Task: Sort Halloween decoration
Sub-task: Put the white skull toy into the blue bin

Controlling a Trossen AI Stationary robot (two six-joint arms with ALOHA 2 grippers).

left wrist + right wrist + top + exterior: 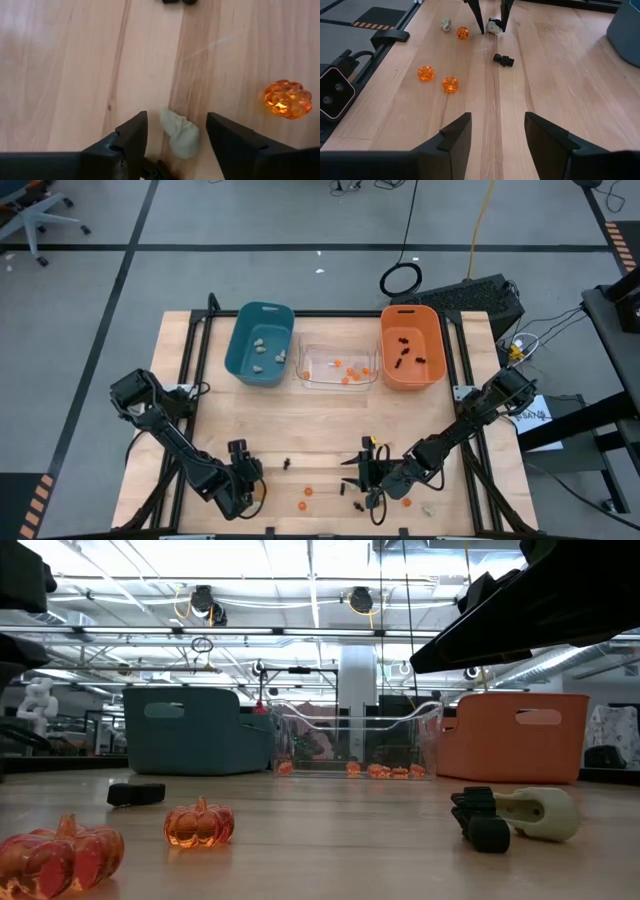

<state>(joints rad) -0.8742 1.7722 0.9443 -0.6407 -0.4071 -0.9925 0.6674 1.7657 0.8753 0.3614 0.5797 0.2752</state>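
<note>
Halloween decoration (pixel 345 370) in teal bin (pixel 261 343), clear bin (pixel 339 367), orange bin (pixel 412 347).

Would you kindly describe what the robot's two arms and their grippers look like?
Both arms are matte black, built of slim jointed links with bulky joints. The left gripper and right gripper each have two flat, dark, wedge-shaped fingers. No markings show.

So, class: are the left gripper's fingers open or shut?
Open. In the left wrist view the left gripper has its fingers spread apart, with a beige lump lying between them on the table, not clamped.
</note>
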